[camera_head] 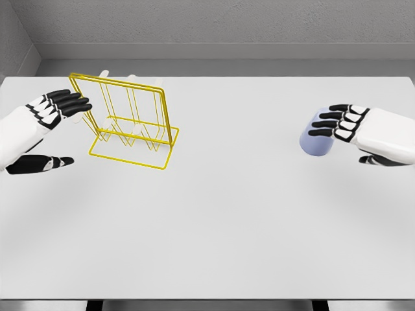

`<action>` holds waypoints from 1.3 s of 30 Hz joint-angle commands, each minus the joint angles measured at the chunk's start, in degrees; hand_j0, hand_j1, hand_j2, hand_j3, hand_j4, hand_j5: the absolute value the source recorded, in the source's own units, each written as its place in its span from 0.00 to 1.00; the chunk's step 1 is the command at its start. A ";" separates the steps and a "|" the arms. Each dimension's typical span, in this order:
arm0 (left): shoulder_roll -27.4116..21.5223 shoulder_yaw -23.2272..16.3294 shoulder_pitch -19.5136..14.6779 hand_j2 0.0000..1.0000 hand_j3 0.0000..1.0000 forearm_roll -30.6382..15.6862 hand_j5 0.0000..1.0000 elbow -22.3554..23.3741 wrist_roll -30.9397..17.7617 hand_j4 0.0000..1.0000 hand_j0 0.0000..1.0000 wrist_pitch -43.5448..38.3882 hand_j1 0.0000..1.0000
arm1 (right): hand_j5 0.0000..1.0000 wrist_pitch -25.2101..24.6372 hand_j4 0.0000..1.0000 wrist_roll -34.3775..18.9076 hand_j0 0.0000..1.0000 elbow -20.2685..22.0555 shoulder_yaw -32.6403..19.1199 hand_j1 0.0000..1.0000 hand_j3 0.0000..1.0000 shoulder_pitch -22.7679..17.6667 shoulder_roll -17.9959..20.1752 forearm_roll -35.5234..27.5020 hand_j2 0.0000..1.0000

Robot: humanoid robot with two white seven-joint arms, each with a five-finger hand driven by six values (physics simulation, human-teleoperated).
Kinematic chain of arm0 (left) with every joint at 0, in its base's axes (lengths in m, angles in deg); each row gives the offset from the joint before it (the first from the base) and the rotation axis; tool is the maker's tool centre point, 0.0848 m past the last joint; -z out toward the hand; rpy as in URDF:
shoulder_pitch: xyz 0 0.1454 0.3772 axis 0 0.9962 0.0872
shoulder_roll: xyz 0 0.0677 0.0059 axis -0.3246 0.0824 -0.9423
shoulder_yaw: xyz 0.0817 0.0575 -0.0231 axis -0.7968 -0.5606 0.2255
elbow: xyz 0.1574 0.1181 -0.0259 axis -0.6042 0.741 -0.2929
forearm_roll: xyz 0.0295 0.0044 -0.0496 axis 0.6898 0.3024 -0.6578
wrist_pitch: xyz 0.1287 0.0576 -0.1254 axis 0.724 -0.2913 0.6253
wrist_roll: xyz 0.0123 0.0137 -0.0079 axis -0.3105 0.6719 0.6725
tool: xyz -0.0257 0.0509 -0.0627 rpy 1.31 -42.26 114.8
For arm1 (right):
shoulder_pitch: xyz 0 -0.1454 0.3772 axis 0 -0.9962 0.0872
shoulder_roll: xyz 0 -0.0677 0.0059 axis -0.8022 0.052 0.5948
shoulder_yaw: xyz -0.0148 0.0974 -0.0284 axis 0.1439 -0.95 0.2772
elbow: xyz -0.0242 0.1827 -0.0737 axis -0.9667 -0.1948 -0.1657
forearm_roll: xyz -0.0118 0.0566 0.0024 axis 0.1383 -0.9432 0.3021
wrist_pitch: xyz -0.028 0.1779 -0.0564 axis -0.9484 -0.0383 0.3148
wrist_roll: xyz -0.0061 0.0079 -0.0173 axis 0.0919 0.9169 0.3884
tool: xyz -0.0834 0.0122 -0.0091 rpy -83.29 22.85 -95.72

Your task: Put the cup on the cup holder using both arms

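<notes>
A pale lavender cup (314,145) stands on the white table (233,220) at the right. My right hand (340,142) is against its right side, with four fingers (332,120) reaching over its top and the thumb (373,159) held apart lower right; I see no closed grasp. A yellow wire cup holder (133,123) stands upright at the left centre. Just left of it my left hand (76,133) hovers open, its fingers (68,102) near the holder's upper left corner and its thumb (45,163) lower down.
Faint white shapes (104,75) show behind and through the holder's wires. A grey wall (214,29) runs behind the table's far edge. Bare tabletop lies between the holder and the cup and toward the near edge.
</notes>
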 commanded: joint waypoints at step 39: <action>4.11 -26.77 -0.88 1.00 1.00 -24.05 1.00 0.51 -0.04 1.00 1.00 0.01 1.00 | 1.00 -0.02 1.00 -29.01 1.00 -39.17 22.08 1.00 1.00 36.83 -27.18 10.01 1.00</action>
